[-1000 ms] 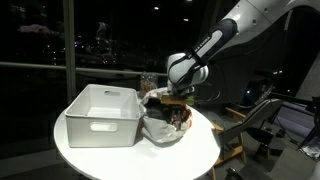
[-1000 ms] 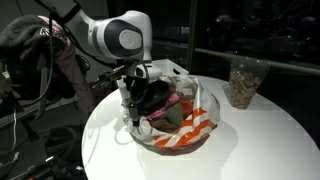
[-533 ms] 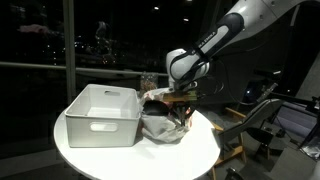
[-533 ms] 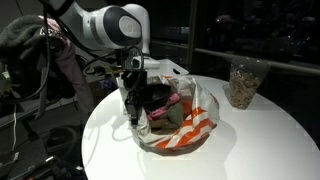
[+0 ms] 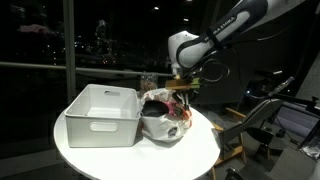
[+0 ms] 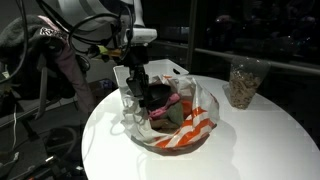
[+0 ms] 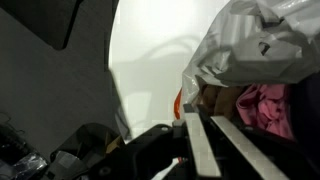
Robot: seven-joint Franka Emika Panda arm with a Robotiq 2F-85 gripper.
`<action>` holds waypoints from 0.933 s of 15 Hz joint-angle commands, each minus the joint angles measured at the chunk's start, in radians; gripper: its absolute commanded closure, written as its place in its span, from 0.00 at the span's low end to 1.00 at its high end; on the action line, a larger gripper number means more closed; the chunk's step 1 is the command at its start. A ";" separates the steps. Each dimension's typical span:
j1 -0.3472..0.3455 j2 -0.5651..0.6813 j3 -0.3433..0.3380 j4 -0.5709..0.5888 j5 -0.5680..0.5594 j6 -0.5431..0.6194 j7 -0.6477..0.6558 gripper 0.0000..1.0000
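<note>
A white plastic bag with orange-red stripes (image 6: 178, 130) sits on the round white table (image 6: 255, 140). It holds a pink cloth (image 6: 172, 103) and dark items. The bag also shows in an exterior view (image 5: 165, 122) and in the wrist view (image 7: 260, 50), with the pink cloth (image 7: 262, 105) inside. My gripper (image 6: 137, 88) is raised above the bag's near rim, and the plastic looks stretched up toward it. In the wrist view the fingers (image 7: 205, 140) are nearly together with only a thin dark gap. The gripper (image 5: 181, 92) hangs over the bag.
A white rectangular bin (image 5: 100, 115) stands on the table (image 5: 130, 158) beside the bag. A clear cup of brownish pieces (image 6: 243, 82) stands at the table's far side. Dark windows and other equipment surround the table.
The arm has risen and the gripper has lifted from inside the bag to above its rim. The bag's edge has come up with it.
</note>
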 commanded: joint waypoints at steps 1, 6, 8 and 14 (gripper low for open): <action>-0.012 -0.022 0.036 -0.005 0.034 0.028 -0.061 0.62; -0.017 0.049 0.046 -0.003 0.071 0.246 -0.071 0.24; -0.013 0.077 0.044 0.002 0.081 0.309 -0.081 0.09; -0.002 0.157 0.058 0.020 0.212 0.317 -0.230 0.00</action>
